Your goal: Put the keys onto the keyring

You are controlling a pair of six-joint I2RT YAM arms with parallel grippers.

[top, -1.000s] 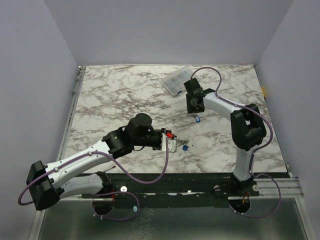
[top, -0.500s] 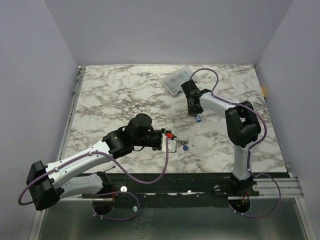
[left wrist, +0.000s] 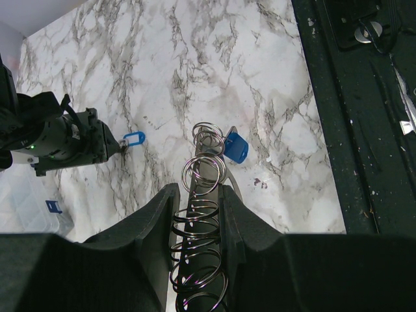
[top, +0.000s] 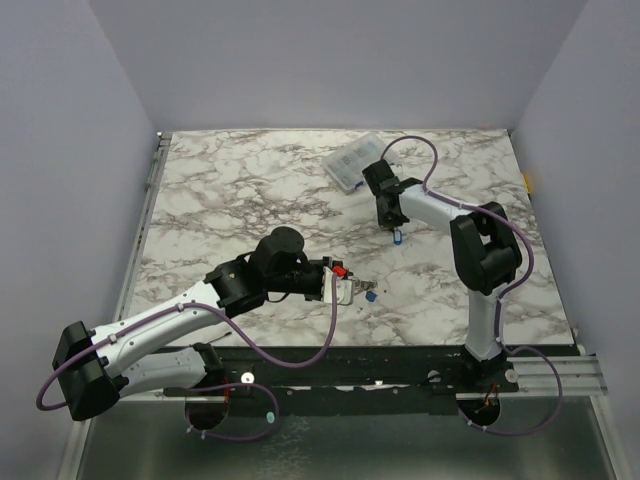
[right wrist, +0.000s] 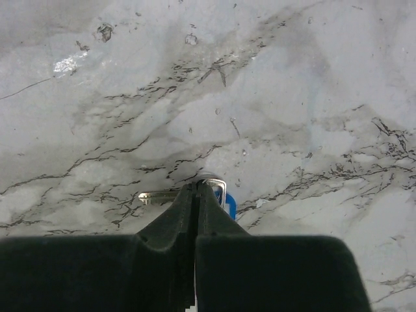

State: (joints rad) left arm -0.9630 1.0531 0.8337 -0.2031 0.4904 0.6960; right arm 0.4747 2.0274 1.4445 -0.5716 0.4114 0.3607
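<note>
Fingers [right wrist: 181, 218] of the right gripper [right wrist: 197, 190] are pinching a blue key [right wrist: 230, 207] on the table [right wrist: 273, 91]. The left gripper [left wrist: 198, 192] is clamping the keyring [left wrist: 203, 174], with a second blue key [left wrist: 235, 148] hanging from its end.

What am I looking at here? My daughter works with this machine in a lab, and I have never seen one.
These are two robot arms bolted to a marble-patterned table. The wide picture is taken from above and behind them. The other two come from a small camera on each wrist, looking out past that arm's own jaws. On the left arm the jaws are closed on the keyring, which looks like a chain of metal rings. A blue key hangs from the end of it. On the right arm the jaws are shut, with their tips down on a second blue key. Whether they really grip it is hard to tell. A clear plastic box sits towards the far side of the table.
</note>
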